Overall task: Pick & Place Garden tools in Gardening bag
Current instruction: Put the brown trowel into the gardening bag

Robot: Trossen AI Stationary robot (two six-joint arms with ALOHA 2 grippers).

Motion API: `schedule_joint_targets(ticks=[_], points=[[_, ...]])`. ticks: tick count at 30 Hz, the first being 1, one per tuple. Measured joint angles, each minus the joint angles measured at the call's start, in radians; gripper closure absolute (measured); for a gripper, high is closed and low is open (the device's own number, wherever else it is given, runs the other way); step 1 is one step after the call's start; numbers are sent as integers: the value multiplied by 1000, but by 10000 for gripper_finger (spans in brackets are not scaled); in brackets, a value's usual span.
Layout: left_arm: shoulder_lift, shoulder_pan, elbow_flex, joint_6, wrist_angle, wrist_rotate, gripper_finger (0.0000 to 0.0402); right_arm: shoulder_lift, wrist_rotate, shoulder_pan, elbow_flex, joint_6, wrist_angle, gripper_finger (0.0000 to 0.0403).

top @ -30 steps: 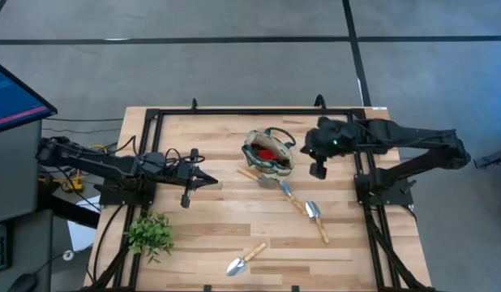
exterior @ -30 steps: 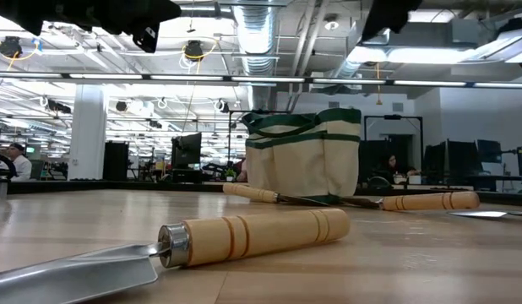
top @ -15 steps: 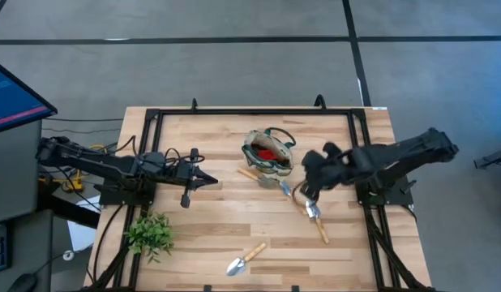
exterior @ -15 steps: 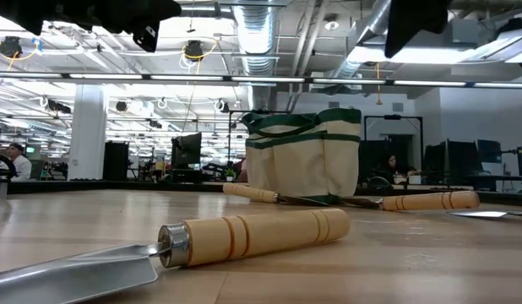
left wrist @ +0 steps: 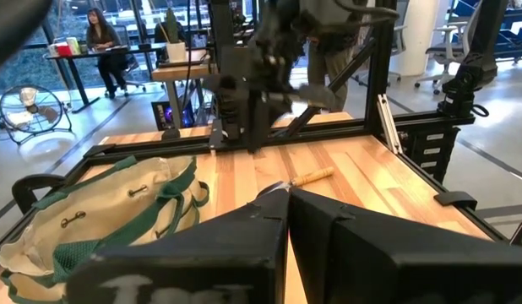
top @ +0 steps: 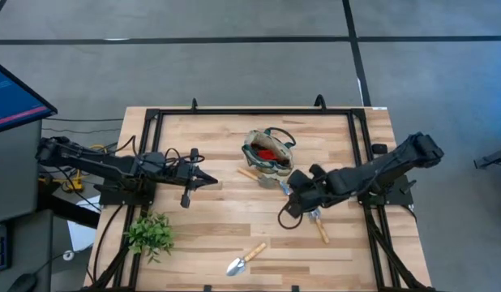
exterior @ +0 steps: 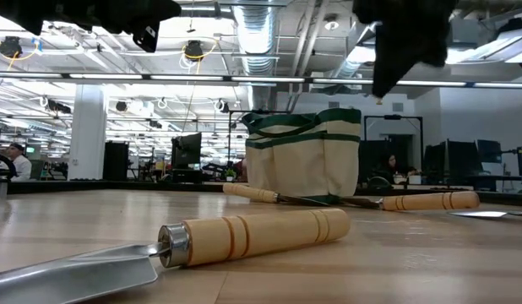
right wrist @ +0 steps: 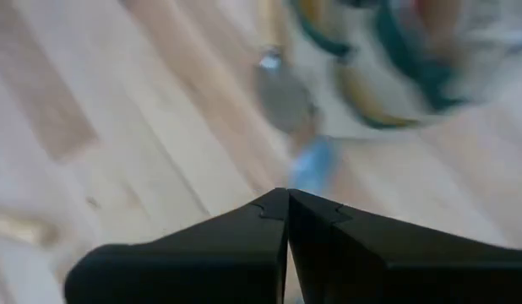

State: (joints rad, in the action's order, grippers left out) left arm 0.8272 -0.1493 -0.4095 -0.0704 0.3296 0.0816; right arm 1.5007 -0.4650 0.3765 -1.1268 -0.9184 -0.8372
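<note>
We see the right arm reach low across the table from 3 o'clock; its right gripper (top: 288,217) points at 7 o'clock with its fingers pressed together, holding nothing; it hangs just beside two trowels. The left gripper (top: 211,182) waits at 9 o'clock with fingers together and nothing in them.

The gardening bag (top: 267,153) sits near the middle, toward 12 o'clock, with a red tool (top: 268,152) inside.

We count four trowels: one (top: 250,175) touching the bag, two partly under the right arm, one (top: 245,259) alone near the 6 o'clock edge. One plant (top: 151,234) sits at 8 o'clock. A trowel lies between the grippers.
</note>
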Motion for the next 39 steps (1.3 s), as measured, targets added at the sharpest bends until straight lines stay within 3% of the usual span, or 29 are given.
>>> schedule_joint_targets(ticks=[7,11,16,19,24,30,39], points=[[0,0,0,0,-3,0,400,-27,31,16,303,-30,516,403],[-2,0,0,0,-8,0,400,9,18,33,346,-76,551,403],[-2,0,0,0,-16,0,400,107,-24,42,301,-88,557,403],[-2,0,0,1,-16,0,400,183,-82,41,240,-73,538,403],[-2,0,0,1,-13,0,400,288,-161,27,101,-115,333,403],[-2,0,0,3,-15,0,400,389,-156,2,-52,-130,130,403],[-2,0,0,4,-15,0,400,437,-28,-48,-176,-103,-2,396]])
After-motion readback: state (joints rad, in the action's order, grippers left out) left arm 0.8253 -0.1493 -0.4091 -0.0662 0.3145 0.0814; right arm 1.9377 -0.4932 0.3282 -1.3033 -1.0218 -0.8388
